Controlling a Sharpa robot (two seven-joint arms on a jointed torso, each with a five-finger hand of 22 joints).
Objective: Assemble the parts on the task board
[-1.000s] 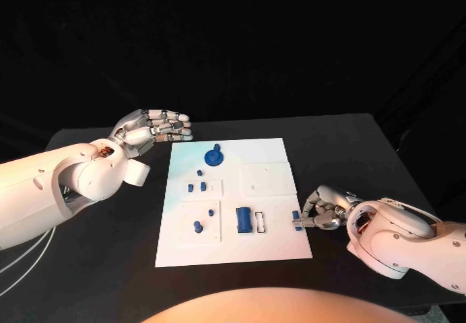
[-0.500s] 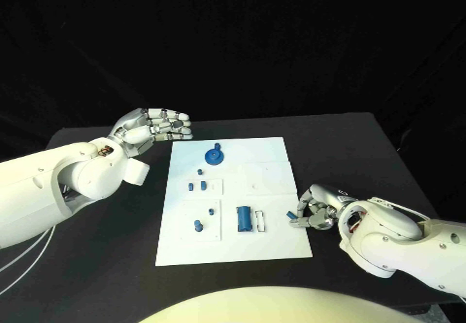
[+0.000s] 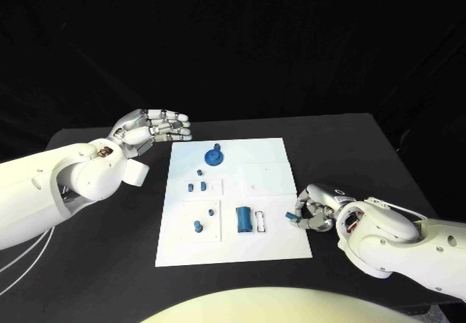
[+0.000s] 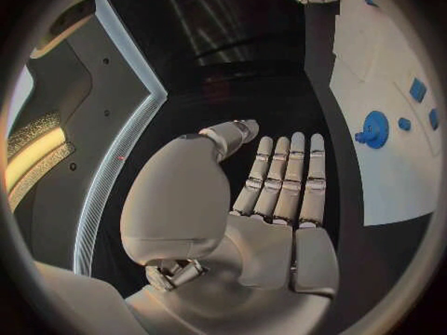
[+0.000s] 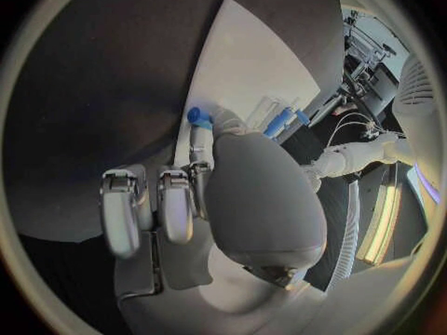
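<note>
The white task board (image 3: 272, 168) lies mid-table. My right hand (image 3: 316, 211) sits at its right edge and pinches a small blue part (image 3: 291, 215); the right wrist view shows that part (image 5: 198, 115) at the fingertips, over the board (image 5: 252, 67). On the board are a round blue part (image 3: 215, 157), a blue block (image 3: 243, 219) beside a white slot (image 3: 260, 220), and several small blue pieces (image 3: 198, 227). My left hand (image 3: 155, 126) hovers off the board's far left corner and holds nothing; its fingers (image 4: 289, 175) lie extended, with the round part (image 4: 375, 129) beside them.
Black table (image 3: 349, 148) surrounds the board on all sides. My left forearm (image 3: 68, 182) lies over the table's left side. Raised white plates (image 3: 267, 178) stand on both halves of the board.
My right hand has shifted slightly down, keeping the small blue part at the board's right edge. The left hand has not moved.
</note>
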